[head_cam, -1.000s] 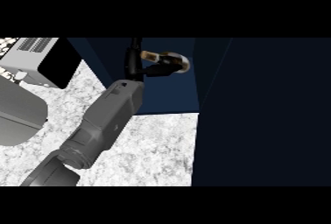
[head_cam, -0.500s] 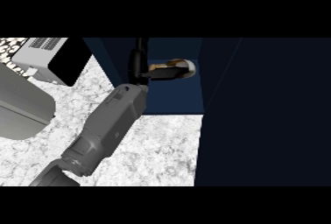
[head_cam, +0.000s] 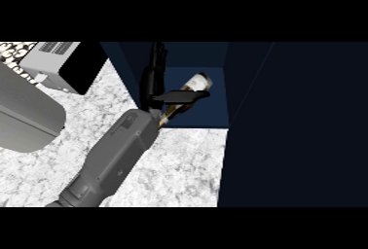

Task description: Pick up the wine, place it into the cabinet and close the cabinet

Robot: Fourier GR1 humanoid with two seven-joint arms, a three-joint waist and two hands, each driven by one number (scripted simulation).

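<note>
Wine (head_cam: 193,86) lay tilted inside the cabinet (head_cam: 208,116), left hand (head_cam: 167,96) open, thumb stretched over the bottle; glass, likely heavy, slippery, breakable.

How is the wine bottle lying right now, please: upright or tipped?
Tipped: the wine bottle slants inside the cabinet, with the hand across it.

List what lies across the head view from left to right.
Grey appliance at the left edge → box-shaped appliance with a black side → grey forearm on the speckled counter → open hand with its thumb over the wine bottle inside the cabinet → dark cabinet door.
</note>
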